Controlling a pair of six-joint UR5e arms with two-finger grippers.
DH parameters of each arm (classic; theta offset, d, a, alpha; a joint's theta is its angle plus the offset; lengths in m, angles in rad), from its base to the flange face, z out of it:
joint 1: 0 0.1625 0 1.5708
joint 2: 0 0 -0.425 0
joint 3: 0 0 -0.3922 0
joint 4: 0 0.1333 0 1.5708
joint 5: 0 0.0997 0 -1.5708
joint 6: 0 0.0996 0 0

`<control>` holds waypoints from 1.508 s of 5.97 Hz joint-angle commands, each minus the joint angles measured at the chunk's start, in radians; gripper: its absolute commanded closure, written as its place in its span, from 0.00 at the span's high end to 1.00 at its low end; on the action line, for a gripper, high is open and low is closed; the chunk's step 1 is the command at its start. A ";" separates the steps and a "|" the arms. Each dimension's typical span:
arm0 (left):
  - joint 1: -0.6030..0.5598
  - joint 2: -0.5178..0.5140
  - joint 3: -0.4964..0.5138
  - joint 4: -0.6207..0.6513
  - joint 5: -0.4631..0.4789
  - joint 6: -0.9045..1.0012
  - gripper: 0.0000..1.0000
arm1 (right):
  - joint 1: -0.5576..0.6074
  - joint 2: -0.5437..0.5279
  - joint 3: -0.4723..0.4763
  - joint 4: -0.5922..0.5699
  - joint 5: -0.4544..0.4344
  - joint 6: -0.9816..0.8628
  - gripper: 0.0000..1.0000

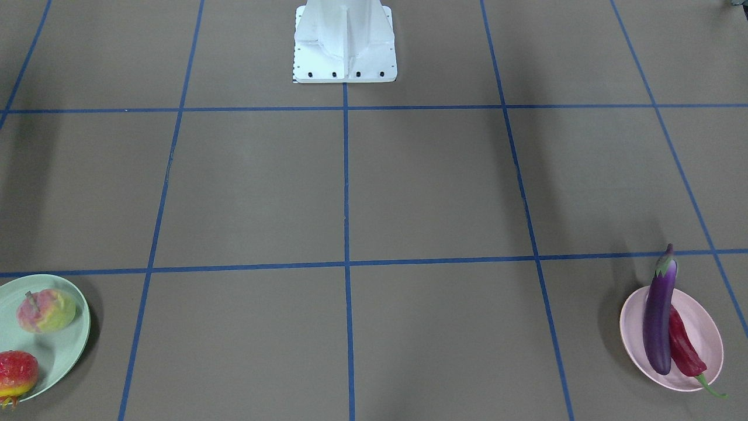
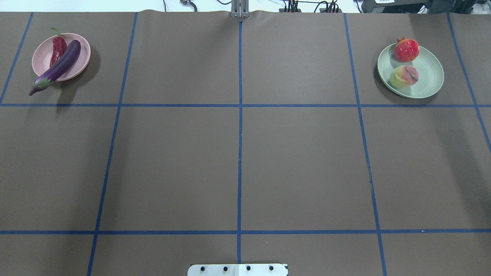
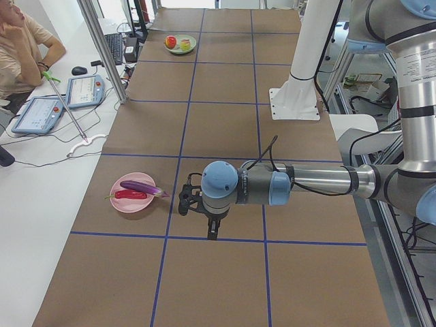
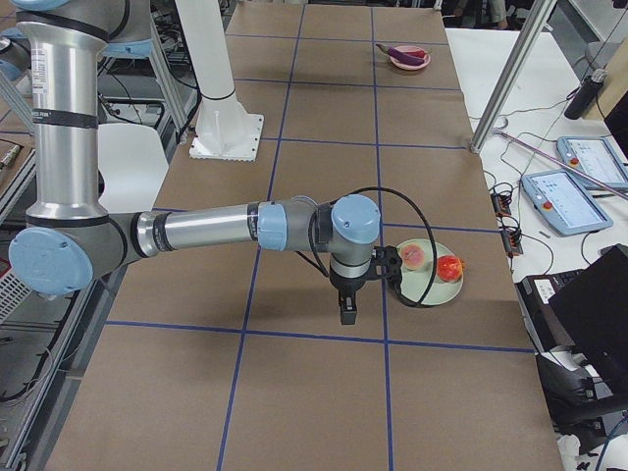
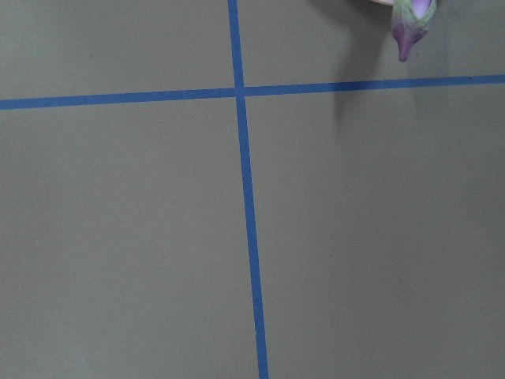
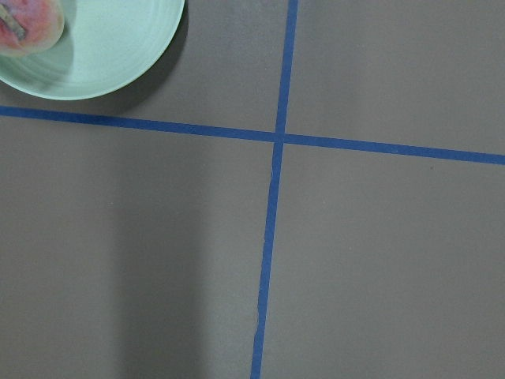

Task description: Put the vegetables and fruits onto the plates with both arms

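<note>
I cannot tell if the left arm [image 3: 313, 180] or the right arm [image 4: 196, 231] has its jaws apart or together. The eggplant [image 2: 63, 61] pokes off the pink plate [image 2: 41, 59] toward the left jaws, so a low swing could knock it out. The peach [image 2: 403, 76] and bumpy fruit [image 2: 406, 50] lie on the green plate [image 2: 429, 73] beside the right jaws.

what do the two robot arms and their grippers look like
The left arm and the right arm are jointed silver-grey tubes with rounded light-blue joint caps and a black cable looping at each wrist. The left gripper and right gripper are small, black and blocky.
</note>
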 commanded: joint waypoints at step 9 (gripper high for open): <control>0.000 0.004 -0.003 -0.015 -0.003 0.001 1.00 | -0.014 0.000 -0.002 0.000 -0.002 0.003 1.00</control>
